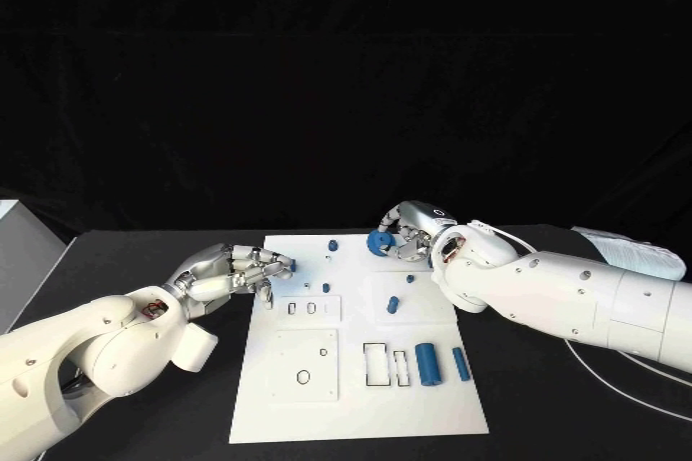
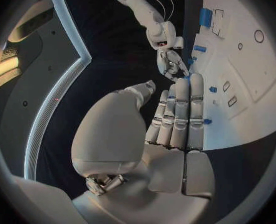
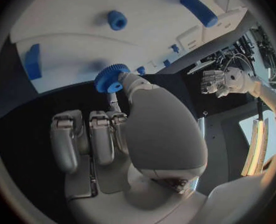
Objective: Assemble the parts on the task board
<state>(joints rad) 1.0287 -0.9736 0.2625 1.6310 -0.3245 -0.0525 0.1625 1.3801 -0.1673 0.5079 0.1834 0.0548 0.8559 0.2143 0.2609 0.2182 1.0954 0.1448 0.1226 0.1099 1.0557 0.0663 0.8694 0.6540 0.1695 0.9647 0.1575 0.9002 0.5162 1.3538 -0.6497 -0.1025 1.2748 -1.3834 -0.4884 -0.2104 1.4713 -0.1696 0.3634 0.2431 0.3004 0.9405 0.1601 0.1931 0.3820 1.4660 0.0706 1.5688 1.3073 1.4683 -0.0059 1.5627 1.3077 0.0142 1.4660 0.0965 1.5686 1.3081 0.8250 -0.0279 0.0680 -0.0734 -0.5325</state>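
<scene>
The white task board (image 1: 361,396) lies in the middle of the black table. My right hand (image 1: 414,231) hovers over the board's far edge and pinches a blue gear (image 1: 381,243) between thumb and finger; the right wrist view shows the gear (image 3: 111,78) at the fingertips. My left hand (image 1: 235,271) is at the board's left edge, fingers stretched out side by side and thumb apart, holding nothing (image 2: 175,114). A small blue peg (image 1: 290,265) stands just by its fingertips. Two blue cylinders (image 1: 427,359) (image 1: 460,363) lie on the board's near right part.
More blue parts are on the board: a peg (image 1: 333,244) at the far edge, a small one (image 1: 326,286), another (image 1: 410,278) and an oblong piece (image 1: 392,304). A white box (image 1: 15,251) stands at the table's left edge. A cable (image 1: 620,386) runs at the right.
</scene>
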